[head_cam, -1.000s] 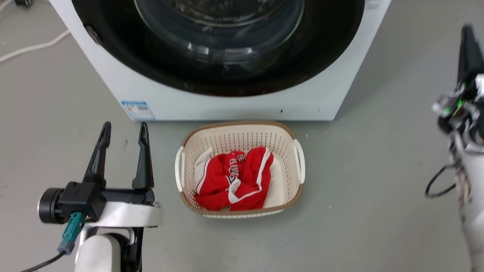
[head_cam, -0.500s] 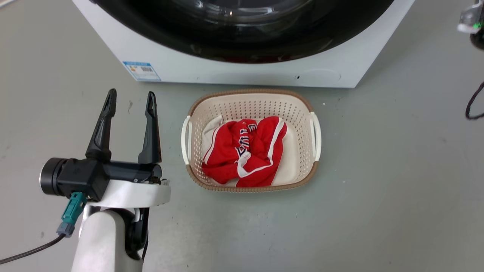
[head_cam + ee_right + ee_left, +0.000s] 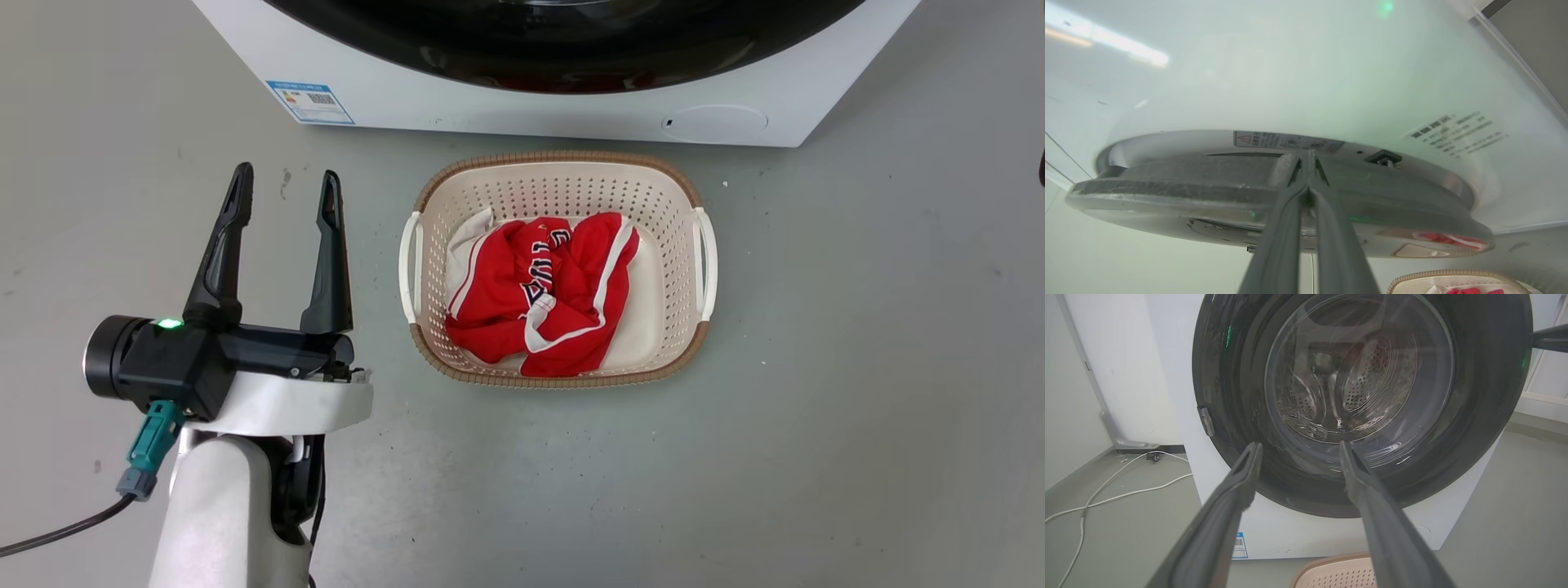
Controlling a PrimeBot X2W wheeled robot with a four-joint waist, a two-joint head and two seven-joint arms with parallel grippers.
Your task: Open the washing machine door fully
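Two left gripper [image 3: 286, 173] fingers stand wide apart, holding nothing, left of the basket [image 3: 424, 204], out of the way. Its camera faces the door [image 3: 1486, 416] on the far washing machine [image 3: 1171, 396]. Right gripper [image 3: 1306, 157] fingers press together, tips at the door's edge, likely to pull it open.

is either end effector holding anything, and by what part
Nothing is gripped. The left end effector is open and empty; the right end effector is shut, tips at the rim of the washing machine door.
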